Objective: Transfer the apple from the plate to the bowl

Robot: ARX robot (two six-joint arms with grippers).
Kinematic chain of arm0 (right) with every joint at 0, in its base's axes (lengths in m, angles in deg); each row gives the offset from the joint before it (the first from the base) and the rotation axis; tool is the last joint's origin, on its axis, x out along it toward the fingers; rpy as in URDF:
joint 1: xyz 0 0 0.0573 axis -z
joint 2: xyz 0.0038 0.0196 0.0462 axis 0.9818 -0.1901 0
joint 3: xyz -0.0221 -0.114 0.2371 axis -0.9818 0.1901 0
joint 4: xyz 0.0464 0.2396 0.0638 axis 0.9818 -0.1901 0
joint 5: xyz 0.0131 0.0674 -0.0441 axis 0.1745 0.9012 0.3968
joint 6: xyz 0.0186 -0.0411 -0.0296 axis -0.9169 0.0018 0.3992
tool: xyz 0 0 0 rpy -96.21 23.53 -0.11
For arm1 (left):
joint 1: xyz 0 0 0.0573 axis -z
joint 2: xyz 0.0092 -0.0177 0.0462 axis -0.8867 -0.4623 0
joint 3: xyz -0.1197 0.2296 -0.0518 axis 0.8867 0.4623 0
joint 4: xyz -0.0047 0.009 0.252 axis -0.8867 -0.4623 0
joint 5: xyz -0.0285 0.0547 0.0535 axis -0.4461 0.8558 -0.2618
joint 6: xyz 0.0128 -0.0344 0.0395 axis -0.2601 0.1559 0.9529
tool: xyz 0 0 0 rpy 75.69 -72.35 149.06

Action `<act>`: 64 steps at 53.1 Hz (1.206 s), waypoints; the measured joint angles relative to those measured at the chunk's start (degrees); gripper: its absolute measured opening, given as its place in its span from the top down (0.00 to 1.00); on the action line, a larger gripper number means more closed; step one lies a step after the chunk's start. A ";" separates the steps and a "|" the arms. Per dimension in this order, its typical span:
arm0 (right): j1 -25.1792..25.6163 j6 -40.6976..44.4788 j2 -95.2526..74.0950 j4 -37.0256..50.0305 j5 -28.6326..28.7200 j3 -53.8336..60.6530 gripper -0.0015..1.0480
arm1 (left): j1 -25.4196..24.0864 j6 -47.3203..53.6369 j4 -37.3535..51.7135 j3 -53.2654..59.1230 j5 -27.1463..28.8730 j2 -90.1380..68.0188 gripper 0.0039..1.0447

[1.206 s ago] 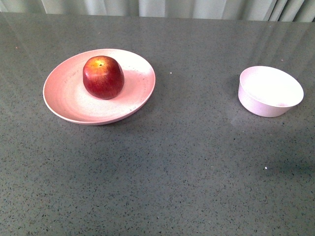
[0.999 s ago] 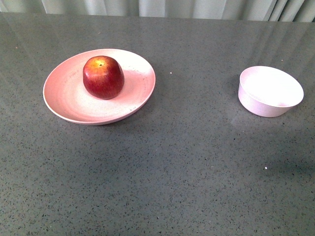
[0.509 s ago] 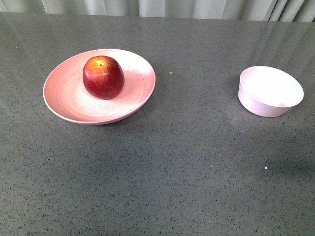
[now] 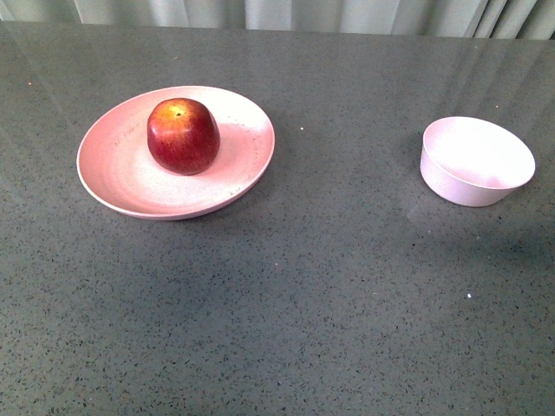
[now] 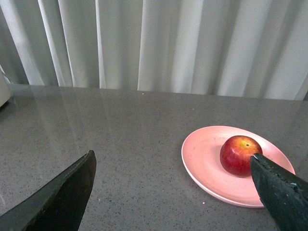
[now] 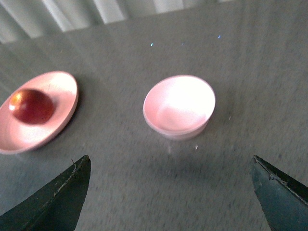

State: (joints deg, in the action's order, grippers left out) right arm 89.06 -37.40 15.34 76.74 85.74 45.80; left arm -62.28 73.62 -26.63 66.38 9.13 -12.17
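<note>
An indoor room, its exact kind unclear: a broad grey speckled countertop [image 4: 329, 286] ends at pale pleated curtains [image 5: 168, 43] along its far edge. A pink plate [image 4: 113, 169] and small bowl [image 4: 451, 186] suggest a kitchen or dining setting.

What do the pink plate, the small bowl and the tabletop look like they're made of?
The plate looks like matte plastic or fibre composite: pink, faintly speckled, no sharp glare. The bowl seems similar, paler and smooth; ceramic cannot be ruled out. The table looks like polished grey stone or quartz: fine dark flecks, soft reflections of the curtain.
</note>
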 joint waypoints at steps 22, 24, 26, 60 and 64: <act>-1.46 -4.42 -47.21 15.23 -5.38 -21.16 0.09 | 0.00 0.00 0.00 0.00 -0.02 0.00 0.08; -2.03 -4.39 -48.94 14.71 -5.90 -22.49 0.09 | 0.00 0.00 0.00 0.00 -0.02 0.02 0.08; -2.56 -4.37 -50.47 14.14 -6.14 -23.76 0.09 | 0.00 0.00 0.00 0.00 -0.02 0.02 0.08; -8.46 -5.29 -65.05 6.01 -13.79 -33.86 0.74 | 0.00 0.00 0.00 0.00 -0.02 0.00 0.08; -9.07 -5.35 -65.05 5.64 -13.84 -34.36 0.84 | 0.00 0.00 0.00 0.00 -0.02 0.02 0.08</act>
State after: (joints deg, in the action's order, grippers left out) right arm 79.99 -42.75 -49.71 82.38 71.90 11.44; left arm -62.28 73.62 -26.63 66.38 9.11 -12.15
